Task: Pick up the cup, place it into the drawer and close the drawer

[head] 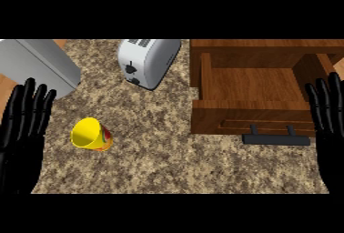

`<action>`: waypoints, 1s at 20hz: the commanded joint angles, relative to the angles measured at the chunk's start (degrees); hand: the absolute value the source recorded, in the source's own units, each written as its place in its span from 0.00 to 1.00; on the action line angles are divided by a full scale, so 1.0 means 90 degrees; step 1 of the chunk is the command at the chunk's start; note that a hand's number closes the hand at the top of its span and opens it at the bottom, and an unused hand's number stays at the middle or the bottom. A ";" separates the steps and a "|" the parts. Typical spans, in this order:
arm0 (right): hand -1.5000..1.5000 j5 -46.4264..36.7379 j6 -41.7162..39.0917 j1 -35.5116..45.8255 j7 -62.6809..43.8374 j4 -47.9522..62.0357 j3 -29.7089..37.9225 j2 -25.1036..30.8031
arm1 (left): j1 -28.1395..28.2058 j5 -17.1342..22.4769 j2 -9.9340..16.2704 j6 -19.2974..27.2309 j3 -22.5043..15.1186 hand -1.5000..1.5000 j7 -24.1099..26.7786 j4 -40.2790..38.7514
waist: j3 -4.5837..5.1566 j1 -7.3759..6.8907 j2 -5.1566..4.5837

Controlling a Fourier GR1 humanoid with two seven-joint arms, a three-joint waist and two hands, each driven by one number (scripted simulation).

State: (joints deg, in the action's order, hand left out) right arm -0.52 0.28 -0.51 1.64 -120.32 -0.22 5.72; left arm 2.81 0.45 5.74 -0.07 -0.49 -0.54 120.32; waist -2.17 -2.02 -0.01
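The black left hand (25,123) rests at the left edge of the view, palm flat and fingers (42,101) straight, slightly apart and pointing up the view, holding nothing. The black right hand (329,116) rests at the right edge in the same pose, its fingers straight and apart, partly cut off by the view's edge and overlapping the right side of the open brown wooden drawer (252,86). Both forearms are hard to make out against the dark lower corners.

The yellow plastic cup with a red pattern on its side (91,134) stands upright on the speckled brown granite surface (168,154), its mouth facing up, near the left hand but apart from it and well apart from the drawer. The drawer stands pulled out, with a dark bar handle (275,139) on its front. A silver toaster (146,61) stands behind the cup, and a grey metal box (40,63) is cut off at the upper left. The cup's pattern carries no readable writing
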 commanded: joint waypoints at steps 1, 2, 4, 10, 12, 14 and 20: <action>0.00 0.0358 -0.0243 -0.0049 0.0478 0.0451 0.0216 0.0015 | 0.0393 -0.0375 0.0003 0.0135 0.0019 0.00 0.0193 0.0242 | 0.0235 0.0159 0.0004; 0.00 0.0237 -0.0227 -0.0042 0.0265 0.0309 -0.0029 -0.0054 | -0.0370 -0.0353 -0.0031 0.0301 0.0132 0.00 -0.0100 -0.0111 | 0.0238 0.0231 -0.0003; 0.00 -0.0094 -0.0087 -0.0355 -0.0044 -0.0222 -0.0432 -0.0214 | 0.0422 0.0114 0.0110 -0.0075 0.0535 0.00 0.0562 0.0001 | 0.0245 0.0207 0.0012; 0.00 0.0809 -0.0366 0.0496 -0.1142 0.0138 -0.0165 -0.0041 | -0.0434 0.0838 -0.0334 0.0484 0.0845 0.00 -0.0358 -0.0338 | 0.0244 0.0190 0.0001; 0.00 0.0974 -0.0536 0.0377 -0.0932 0.0111 0.0096 0.0067 | -0.0659 0.0751 -0.0375 0.0570 0.0782 0.00 -0.0314 -0.0585 | 0.0241 0.0224 0.0002; 0.00 0.0588 -0.0503 -0.0400 -0.0607 -0.0235 -0.0543 -0.0280 | -0.0555 0.0515 -0.0543 0.0702 0.0555 0.00 -0.0107 -0.0762 | 0.0241 0.0237 0.0006; 0.00 0.0486 -0.0343 0.0096 -0.0935 -0.0227 -0.0445 -0.0341 | -0.0746 0.0607 -0.0425 0.0665 0.0636 0.00 -0.0048 -0.0951 | 0.0242 0.0228 0.0005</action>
State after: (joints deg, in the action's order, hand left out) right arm 5.94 -3.93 1.49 -5.87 -119.76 -1.61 4.44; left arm -4.43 5.68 1.86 6.17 5.40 -1.62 112.43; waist -0.02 0.03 0.01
